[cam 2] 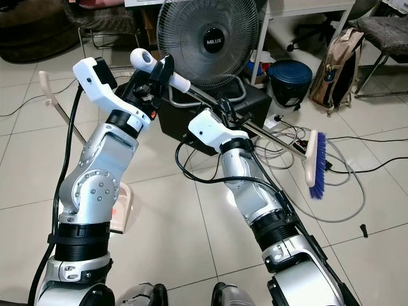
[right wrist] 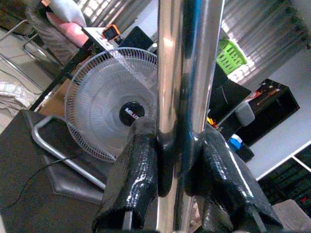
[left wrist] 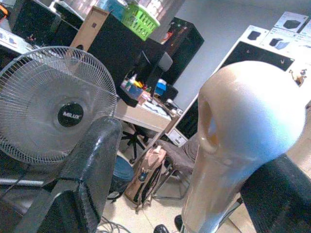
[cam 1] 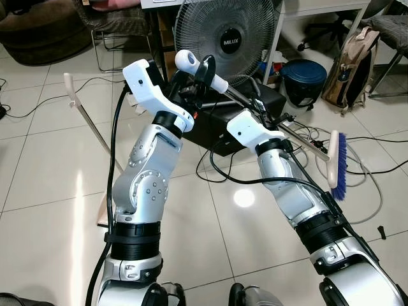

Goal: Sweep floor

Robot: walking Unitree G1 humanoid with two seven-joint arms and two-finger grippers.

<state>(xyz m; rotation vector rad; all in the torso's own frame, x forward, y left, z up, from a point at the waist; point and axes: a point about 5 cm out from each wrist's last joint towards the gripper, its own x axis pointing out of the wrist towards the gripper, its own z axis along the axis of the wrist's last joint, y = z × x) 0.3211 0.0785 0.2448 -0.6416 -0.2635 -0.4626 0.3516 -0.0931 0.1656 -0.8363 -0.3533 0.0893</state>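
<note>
Two grippers, both at one broom, only the right one clamped on it. Left gripper [cam 1: 203,71]: fingers open around the white grip at the top end of the handle, raised high before the robot's chest; its wrist view has the rounded cap between the two black fingers [left wrist: 82,179]. Right gripper [cam 2: 224,109]: lower and further along the same handle, fingers tight around the chrome shaft [right wrist: 182,97], as its wrist view makes plain. From the right gripper the shaft slopes down and away to the robot's right, ending in a cream broom head with blue bristles [cam 1: 339,164] that looks to rest on the tiled floor [cam 1: 57,191], though contact is hard to judge. Dustpan [cam 1: 89,127]: beyond the left arm on its outer side, long pale handle leaning, pan partly hidden behind the arm. Black box [cam 1: 223,121]: just past both grippers, under the handle. Loose cables [cam 1: 306,137]: on the floor around the broom head. Standing fan [cam 1: 226,35]: on top of the box, grille facing the robot. Dark bin [cam 1: 304,81] and tan backpack [cam 1: 349,67]: further off to the right
</note>
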